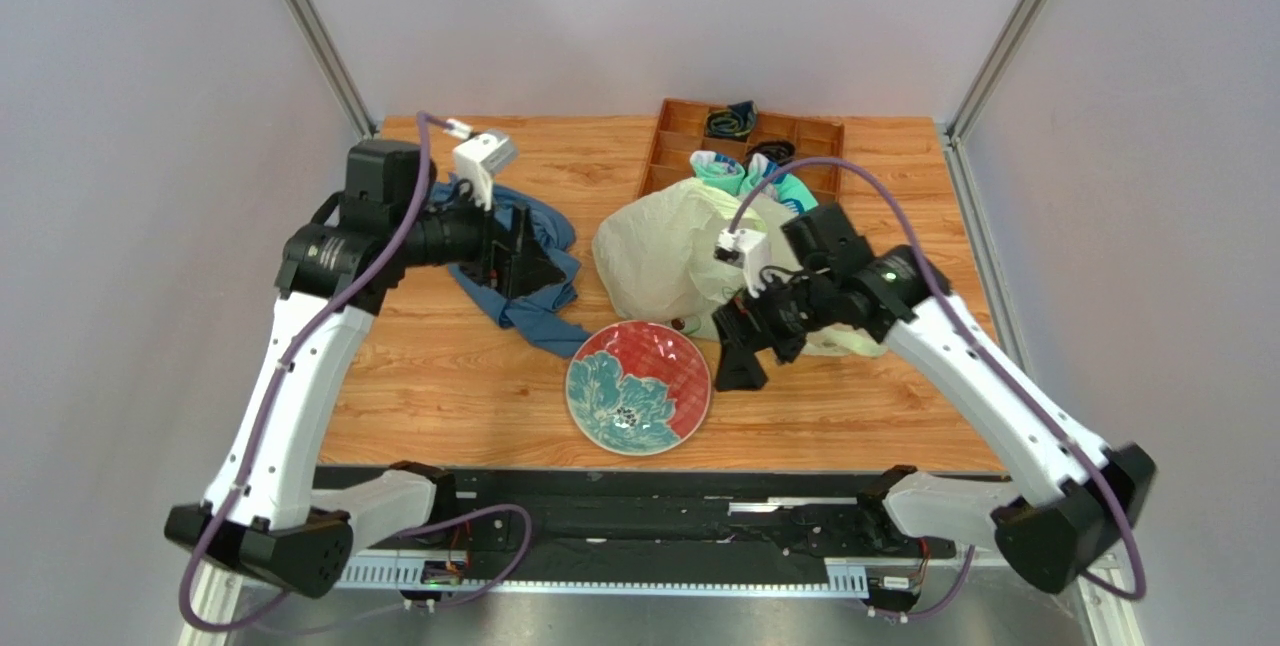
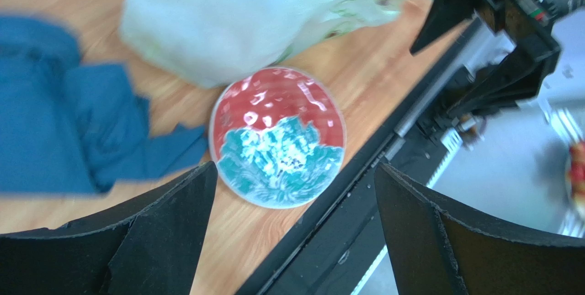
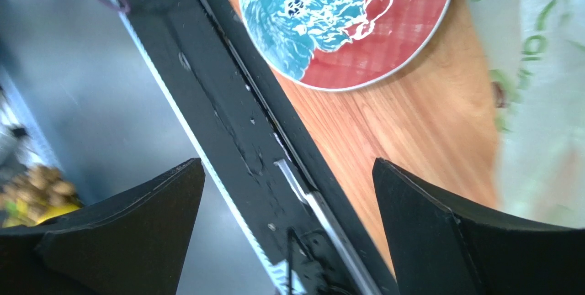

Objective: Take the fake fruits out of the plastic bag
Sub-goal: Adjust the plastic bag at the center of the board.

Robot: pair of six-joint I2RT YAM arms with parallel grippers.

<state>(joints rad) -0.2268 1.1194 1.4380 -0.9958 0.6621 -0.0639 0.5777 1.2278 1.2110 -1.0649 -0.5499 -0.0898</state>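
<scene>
Plastic bag (image 1: 661, 249) — outside both jaws

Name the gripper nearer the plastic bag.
The right gripper, at the near edge of the plastic bag; the left gripper is over the blue cloth, farther off.

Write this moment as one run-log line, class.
plastic bag: bulging | plate: empty | left pincer: open, over blue cloth | right pincer: open, beside bag | fruits out: none seen

Plate (image 1: 637, 388), blue cloth (image 1: 519, 259), tray (image 1: 679, 133).
</scene>
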